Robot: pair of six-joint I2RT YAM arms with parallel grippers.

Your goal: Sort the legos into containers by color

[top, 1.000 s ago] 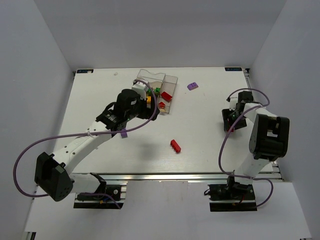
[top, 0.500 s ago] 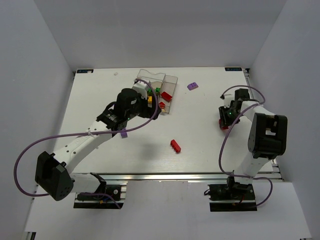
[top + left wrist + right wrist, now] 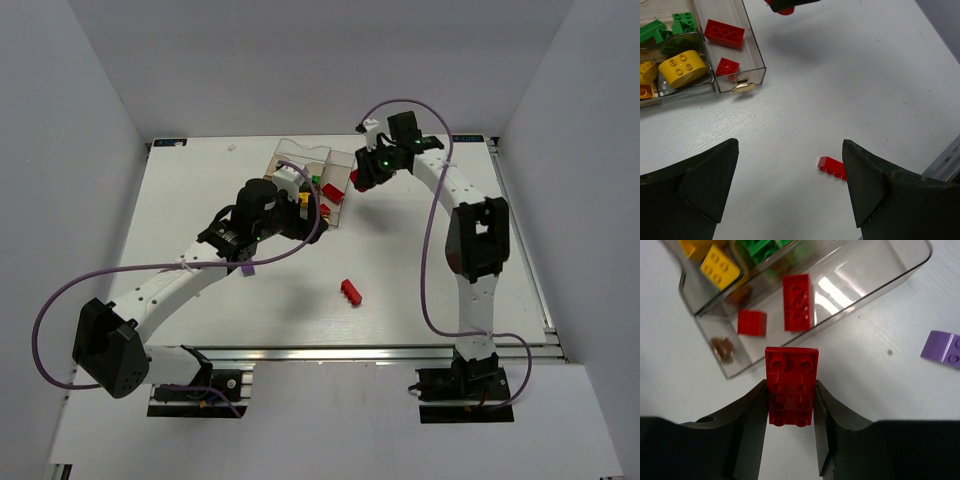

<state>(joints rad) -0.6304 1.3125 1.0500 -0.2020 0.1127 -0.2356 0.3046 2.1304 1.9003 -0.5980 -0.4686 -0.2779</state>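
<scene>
The clear four-part box (image 3: 340,160) stands at the back middle of the table. It holds green (image 3: 682,21), yellow (image 3: 682,65) and red bricks (image 3: 724,33). My right gripper (image 3: 790,407) is shut on a red brick (image 3: 791,385), held above the table just off the box's red compartment (image 3: 880,280). It shows in the top view (image 3: 360,180) at the box's right side. My left gripper (image 3: 790,185) is open and empty, above bare table near the box's front corner (image 3: 303,205). A loose red brick (image 3: 831,167) lies by its right finger.
A light purple brick (image 3: 942,347) lies on the table right of the box. The loose red brick (image 3: 350,291) lies toward the table's front middle. A brass latch (image 3: 742,88) sticks out from the box's front wall. Purple cables loop over both arms.
My right arm has swung from the table's right side up and left to the box, carrying the red brick. The left arm has barely moved.
</scene>
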